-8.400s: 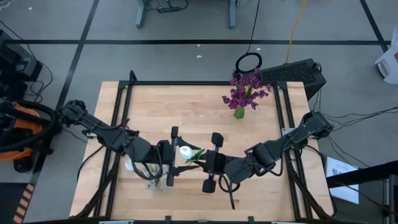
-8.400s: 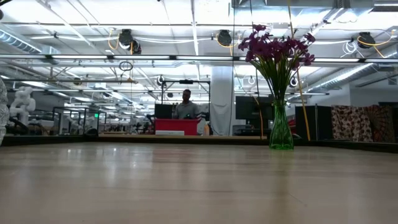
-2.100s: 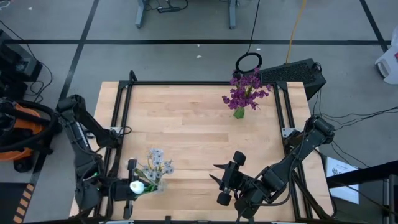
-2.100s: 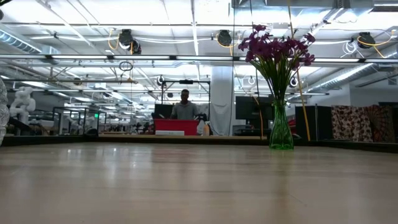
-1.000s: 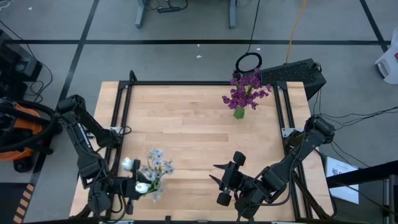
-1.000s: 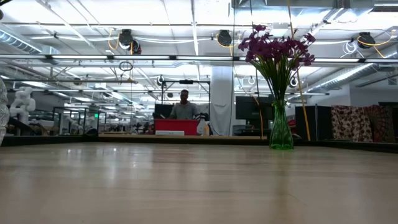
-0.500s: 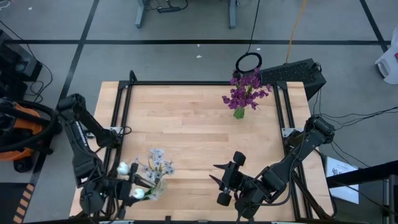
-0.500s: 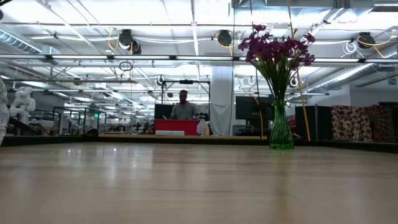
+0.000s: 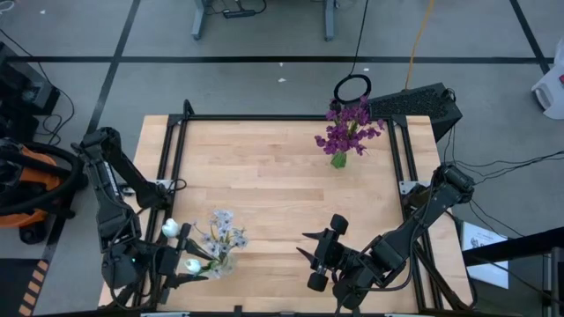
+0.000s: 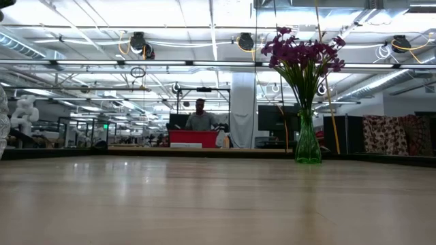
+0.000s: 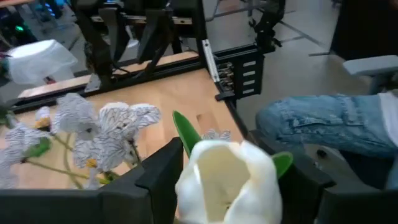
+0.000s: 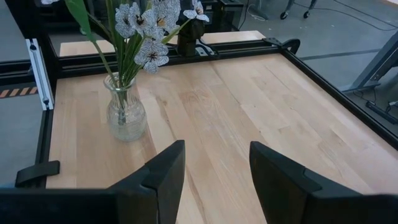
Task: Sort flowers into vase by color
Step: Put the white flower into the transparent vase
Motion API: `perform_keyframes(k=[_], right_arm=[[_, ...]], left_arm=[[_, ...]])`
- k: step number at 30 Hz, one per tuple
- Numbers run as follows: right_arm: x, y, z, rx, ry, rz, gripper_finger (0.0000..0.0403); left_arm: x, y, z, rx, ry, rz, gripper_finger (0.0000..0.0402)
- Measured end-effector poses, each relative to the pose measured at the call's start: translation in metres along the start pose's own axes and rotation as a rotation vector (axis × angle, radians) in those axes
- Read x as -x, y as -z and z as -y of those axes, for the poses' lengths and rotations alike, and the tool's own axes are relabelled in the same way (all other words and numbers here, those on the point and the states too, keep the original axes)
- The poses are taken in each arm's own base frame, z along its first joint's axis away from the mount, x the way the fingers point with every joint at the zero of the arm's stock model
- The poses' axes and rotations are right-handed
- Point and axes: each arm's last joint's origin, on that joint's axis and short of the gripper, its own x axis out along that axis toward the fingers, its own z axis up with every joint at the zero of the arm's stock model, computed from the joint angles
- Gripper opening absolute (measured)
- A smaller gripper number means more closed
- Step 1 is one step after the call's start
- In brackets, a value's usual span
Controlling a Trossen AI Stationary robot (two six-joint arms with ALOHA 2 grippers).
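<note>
Over the table's near-left corner, we find the left gripper (image 9: 176,264) w/ a white tulip bud (image 11: 225,179) sitting between its dark fingers (image 11: 163,180); the fingers stand apart on either side of the bloom, and we can't tell whether they actually press it. Just beside that gripper, toward the table's middle, a clear glass vase (image 12: 126,115) holds the pale lavender sprig (image 9: 220,233), its veined blossoms (image 11: 102,127) spreading just ahead of the bud; a second white bud (image 9: 168,230) shows just behind the gripper, nearer the table's left edge. The right gripper (image 9: 319,255) waits well above the table at the near edge, right of centre, jaws parted w/ nothing between them, bare wood ahead of it and the glass vase farther off. Well apart from both grippers, at the far-right corner, the purple flowers (image 9: 348,128) fill a green vase (image 10: 308,139). Beyond the table (image 9: 282,176), a person (image 10: 199,117) stands behind a red panel (image 10: 193,139).
</note>
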Motion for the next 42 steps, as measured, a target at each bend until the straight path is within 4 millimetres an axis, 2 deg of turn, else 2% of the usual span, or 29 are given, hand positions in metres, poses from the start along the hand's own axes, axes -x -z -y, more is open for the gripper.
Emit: perform_keyframes(k=[8, 18, 24, 29, 38, 42], right_arm=[[0.0, 0.0, 0.0, 0.003, 0.0, 0.0, 0.0171], [0.0, 0.0, 0.0, 0.004, 0.0, 0.0, 0.0171], [0.0, 0.0, 0.0, 0.004, 0.001, 0.0, 0.0171], [0.0, 0.0, 0.0, 0.004, 0.001, 0.0, 0.0171], [0.0, 0.0, 0.0, 0.004, 0.0, 0.0, 0.0171], [0.0, 0.0, 0.0, 0.004, 0.001, 0.0, 0.0171]], left_arm=[[-0.001, -0.001, 0.004, 0.042, 0.099, -0.018, 0.0205], [-0.001, -0.004, 0.005, 0.012, 0.124, 0.004, 0.014], [0.002, -0.004, 0.005, 0.009, 0.212, -0.017, 0.0134], [0.006, -0.008, -0.002, 0.028, 0.196, 0.003, 0.0159], [0.0, -0.012, -0.016, 0.05, 0.116, 0.018, 0.026], [0.001, -0.016, -0.021, 0.071, 0.107, 0.037, 0.0288]])
